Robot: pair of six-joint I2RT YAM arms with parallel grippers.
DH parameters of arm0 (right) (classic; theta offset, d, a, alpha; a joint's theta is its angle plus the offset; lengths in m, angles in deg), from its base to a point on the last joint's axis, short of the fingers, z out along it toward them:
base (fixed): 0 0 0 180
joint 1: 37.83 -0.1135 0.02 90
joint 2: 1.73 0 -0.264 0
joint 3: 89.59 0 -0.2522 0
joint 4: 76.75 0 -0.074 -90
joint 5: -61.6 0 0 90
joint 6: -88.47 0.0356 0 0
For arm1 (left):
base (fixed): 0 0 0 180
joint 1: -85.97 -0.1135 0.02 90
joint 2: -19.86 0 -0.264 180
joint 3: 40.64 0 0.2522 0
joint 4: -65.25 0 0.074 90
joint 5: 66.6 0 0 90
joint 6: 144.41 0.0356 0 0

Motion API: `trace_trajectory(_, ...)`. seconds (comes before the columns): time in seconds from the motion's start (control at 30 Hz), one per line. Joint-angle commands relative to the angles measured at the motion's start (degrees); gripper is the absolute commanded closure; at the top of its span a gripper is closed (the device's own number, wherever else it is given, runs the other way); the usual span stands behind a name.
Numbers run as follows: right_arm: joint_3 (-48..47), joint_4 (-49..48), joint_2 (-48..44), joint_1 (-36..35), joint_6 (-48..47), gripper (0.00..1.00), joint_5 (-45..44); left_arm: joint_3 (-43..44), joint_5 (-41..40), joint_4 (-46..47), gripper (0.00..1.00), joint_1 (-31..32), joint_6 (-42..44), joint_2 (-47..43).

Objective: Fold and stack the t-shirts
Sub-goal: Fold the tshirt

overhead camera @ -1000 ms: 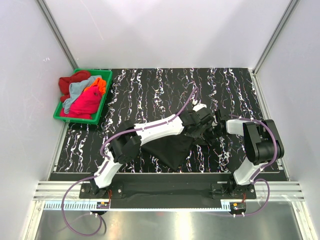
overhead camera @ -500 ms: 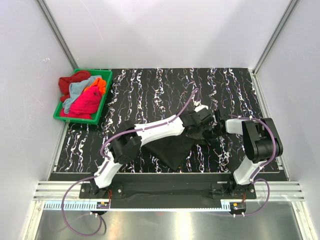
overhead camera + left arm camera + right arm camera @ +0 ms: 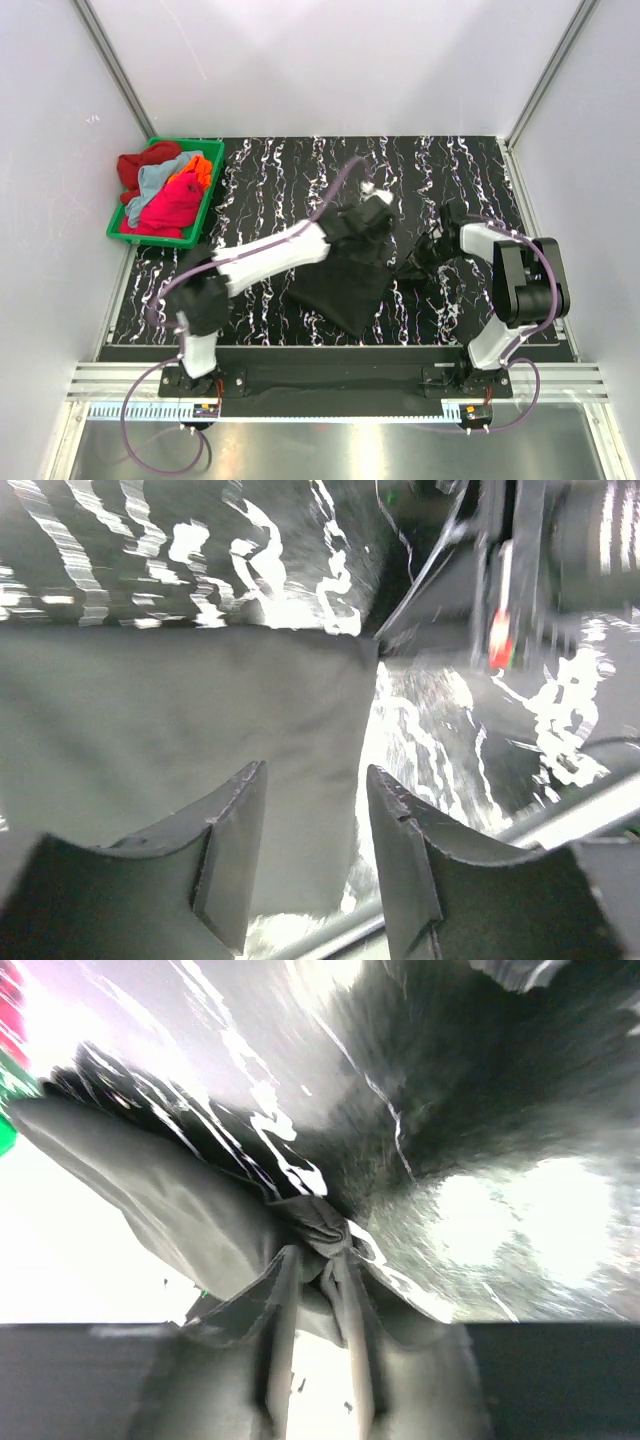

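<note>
A black t-shirt (image 3: 340,290) lies in a loose folded heap on the patterned table, near the front middle. My left gripper (image 3: 375,225) hovers over its far edge; in the left wrist view the gripper (image 3: 315,775) is open and empty above the flat cloth (image 3: 180,700). My right gripper (image 3: 420,258) is at the shirt's right corner. In the right wrist view the gripper (image 3: 318,1255) is closed, with a bunched fold of the black t-shirt (image 3: 150,1190) pinched between its fingertips. Red (image 3: 135,165), light blue (image 3: 160,178), orange (image 3: 200,168) and magenta (image 3: 172,205) t-shirts are piled in the bin.
The green plastic bin (image 3: 215,160) stands at the table's far left corner, partly over the edge. White walls and metal posts enclose the table on three sides. The black-and-white mat (image 3: 290,180) covers the table.
Only the left gripper has opened. My left gripper has let go of the black t-shirt and drawn back to the upper left, away from the right gripper. The shirt has settled lower on the table.
</note>
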Motion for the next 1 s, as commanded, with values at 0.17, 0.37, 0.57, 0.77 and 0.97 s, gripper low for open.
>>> trace_trajectory(0.17,-17.22,21.98,-5.56,3.77,-13.84,0.60,-14.60,-20.53,13.23,9.06,0.55,-12.23,4.46,-25.19)
trace_trajectory(0.37,-14.52,12.87,-3.64,-2.72,-12.54,0.70,12.33,-35.37,27.76,20.91,0.59,-19.18,2.64,-26.78)
trace_trajectory(0.57,-5.64,-6.03,0.41,-8.36,-3.13,0.79,17.83,-38.31,36.39,26.48,0.61,-23.94,3.49,-21.78)
trace_trajectory(0.77,-1.77,-9.12,5.95,-5.92,-6.98,0.79,17.31,-42.78,37.36,26.91,0.61,-25.43,4.46,-19.93)
trace_trajectory(0.97,-0.35,-8.43,2.63,-2.83,-7.70,0.66,16.61,-44.11,37.80,25.60,0.61,-26.14,6.66,-22.82)
